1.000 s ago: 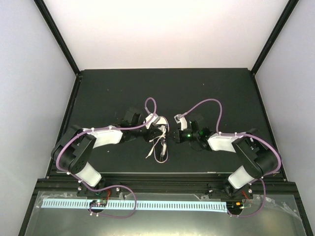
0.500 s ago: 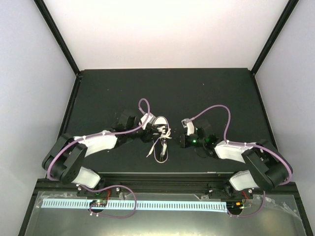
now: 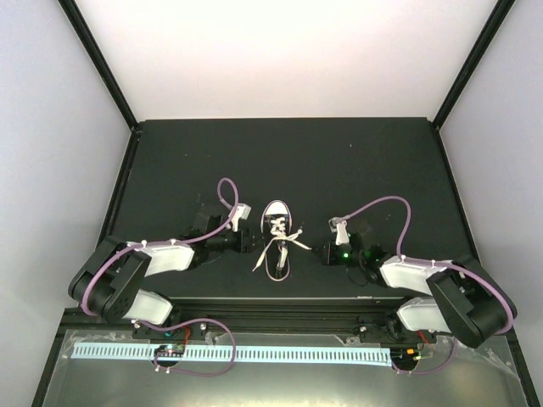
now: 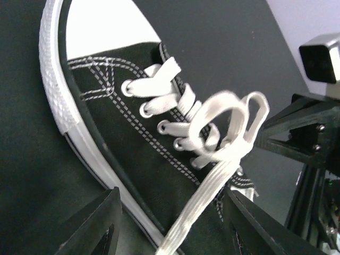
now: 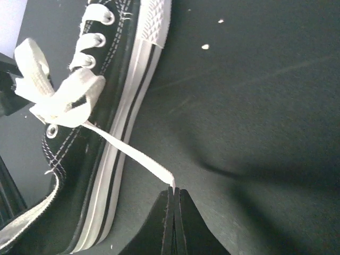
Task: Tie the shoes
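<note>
No readable text, label, brand or number appears anywhere.

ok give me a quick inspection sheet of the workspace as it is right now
surface: black table, a few white specks
job's things: one black sneaker, upright, toe away from the arms; laces looped in a bow over the eyelets
clutter: nothing seen
pincers: left pincer open, holding nothing, at the sneaker's side; right pincer shut on the lace end
cables: purple cables looped along both arms
surroundings: white walls, black frame posts
</note>
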Controlling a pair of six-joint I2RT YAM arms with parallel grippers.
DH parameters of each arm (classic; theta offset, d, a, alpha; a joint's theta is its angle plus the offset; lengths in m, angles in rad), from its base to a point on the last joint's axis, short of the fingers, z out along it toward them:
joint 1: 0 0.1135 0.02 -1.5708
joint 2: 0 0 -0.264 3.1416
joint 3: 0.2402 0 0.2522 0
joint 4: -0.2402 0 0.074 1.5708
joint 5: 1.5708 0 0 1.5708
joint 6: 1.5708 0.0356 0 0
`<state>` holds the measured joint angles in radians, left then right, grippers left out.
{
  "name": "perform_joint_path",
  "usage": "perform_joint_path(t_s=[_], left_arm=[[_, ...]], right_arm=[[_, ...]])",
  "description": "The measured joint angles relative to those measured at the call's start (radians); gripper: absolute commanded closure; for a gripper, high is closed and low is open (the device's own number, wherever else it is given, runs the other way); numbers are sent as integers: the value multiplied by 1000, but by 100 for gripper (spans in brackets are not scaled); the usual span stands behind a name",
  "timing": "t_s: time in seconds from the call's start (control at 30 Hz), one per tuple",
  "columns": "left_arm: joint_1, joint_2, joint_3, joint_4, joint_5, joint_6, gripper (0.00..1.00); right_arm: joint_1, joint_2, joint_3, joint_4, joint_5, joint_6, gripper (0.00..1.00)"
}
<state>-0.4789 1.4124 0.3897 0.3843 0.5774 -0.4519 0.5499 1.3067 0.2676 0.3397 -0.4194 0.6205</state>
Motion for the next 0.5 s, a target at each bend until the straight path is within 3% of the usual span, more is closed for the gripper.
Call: perform_joint_path(t_s=[0.07,0.17,0.23,0.33,0.5], left_arm=[[0,0,-1,25,9,-32,46],[0,3,1,56,29,-64,45],[0,6,4,68,44,-80,44],[0,29,31,77,65,-96,44],[0,72,84,90,91,-117,44]], right_arm=[[-3,-19,-15,-13,13,11,91],[-5,-36,-18,-35,20,15,55],[-7,-55,-18,-47,24,24,38],[-7,-102,-17,-53,27,29,27],[-7,-129,24,-32,16,47,22]])
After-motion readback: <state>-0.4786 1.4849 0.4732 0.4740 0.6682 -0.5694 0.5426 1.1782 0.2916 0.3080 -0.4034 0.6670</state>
